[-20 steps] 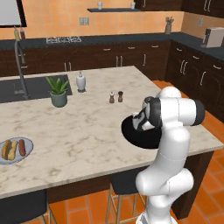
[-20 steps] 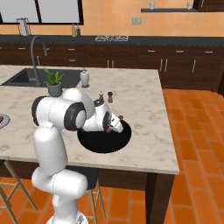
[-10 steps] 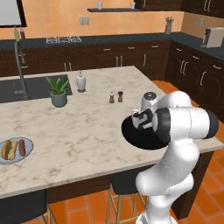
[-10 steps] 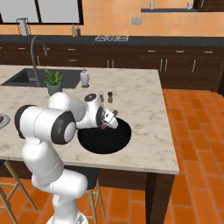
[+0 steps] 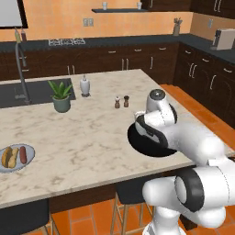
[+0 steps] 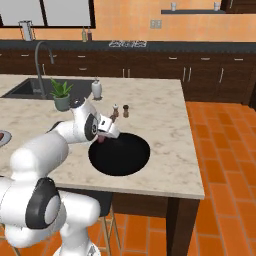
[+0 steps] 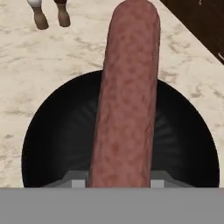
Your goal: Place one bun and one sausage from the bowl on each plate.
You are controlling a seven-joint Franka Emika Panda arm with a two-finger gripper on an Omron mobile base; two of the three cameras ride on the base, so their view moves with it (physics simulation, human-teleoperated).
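Note:
My gripper (image 7: 118,181) is shut on a reddish-brown sausage (image 7: 127,96), which runs lengthwise up the hand view between the fingertips. Under it lies the wide black bowl (image 7: 52,140), with nothing showing inside it. From the right base view the gripper (image 6: 103,137) hangs over the left rim of the bowl (image 6: 122,155) with the sausage (image 6: 101,139) in it. In the left base view the arm covers much of the bowl (image 5: 136,138). Far to the left stands a pale grey-blue plate (image 5: 30,150) bearing a bun (image 5: 7,157) and a sausage (image 5: 22,155).
Two small shakers (image 5: 121,101) stand just beyond the bowl. Further back are a potted plant (image 5: 61,95), a white bottle (image 5: 84,85) and the sink with its faucet (image 5: 20,69). The island's front edge runs close to the bowl.
The hand has shifted left from over the bowl's middle to its left rim, the sausage still gripped. The elbow has swung out toward the cameras.

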